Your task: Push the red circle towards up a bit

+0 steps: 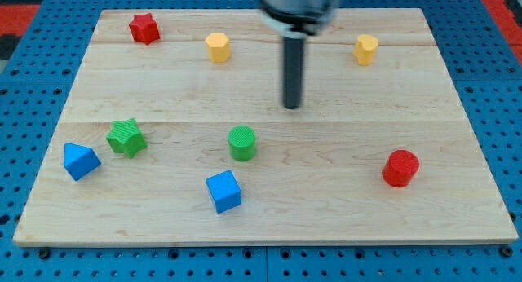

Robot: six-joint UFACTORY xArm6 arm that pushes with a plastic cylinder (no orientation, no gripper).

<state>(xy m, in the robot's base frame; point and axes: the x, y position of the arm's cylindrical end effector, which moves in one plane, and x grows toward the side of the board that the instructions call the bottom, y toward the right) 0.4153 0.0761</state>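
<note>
The red circle (400, 168) is a short red cylinder standing near the view's lower right of the wooden board (261, 225). My tip (292, 107) is at the end of the dark rod near the board's middle, well up and to the left of the red circle and not touching any block. The nearest block to the tip is the green circle (242, 143), below and to its left.
A red star (144, 28) is at the top left. Two yellow blocks (218, 47) (365, 49) stand along the top. A green star (126, 137), a blue triangle-like block (81, 160) and a blue cube (223, 191) lie lower left. The board's right edge is close to the red circle.
</note>
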